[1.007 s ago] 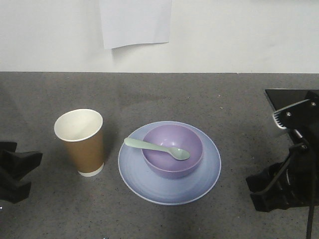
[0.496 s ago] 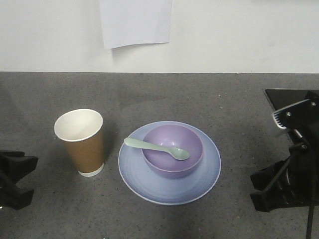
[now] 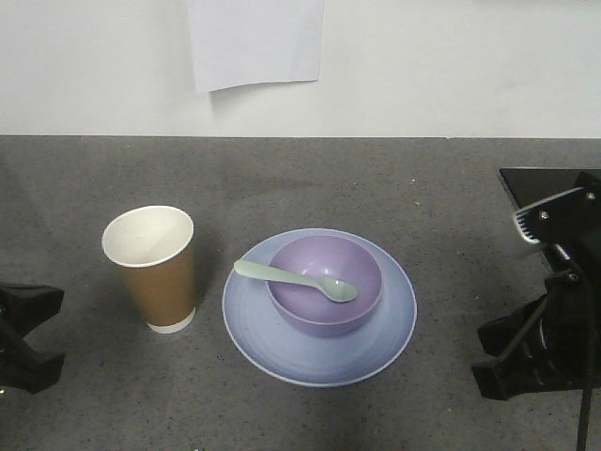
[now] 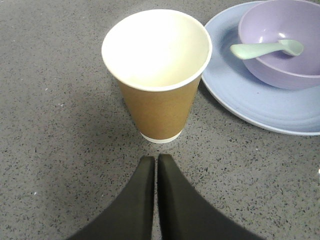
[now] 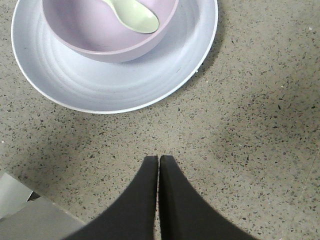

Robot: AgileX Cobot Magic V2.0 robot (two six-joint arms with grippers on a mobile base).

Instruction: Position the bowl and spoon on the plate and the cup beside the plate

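Grey speckled counter: cup just left of plate, seemingly apart; left gripper pinched empty before cup, right gripper likewise empty.

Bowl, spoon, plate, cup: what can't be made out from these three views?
- Bowl: its foot and contact with the plate are hidden by its own wall in every view.
- Spoon: handle cut off by the top edge in the right wrist view; complete in the front view.
- Plate: right part cut off by the frame edge in the left wrist view.
- Cup: absent from the right wrist view; its bottom inside is washed out white.
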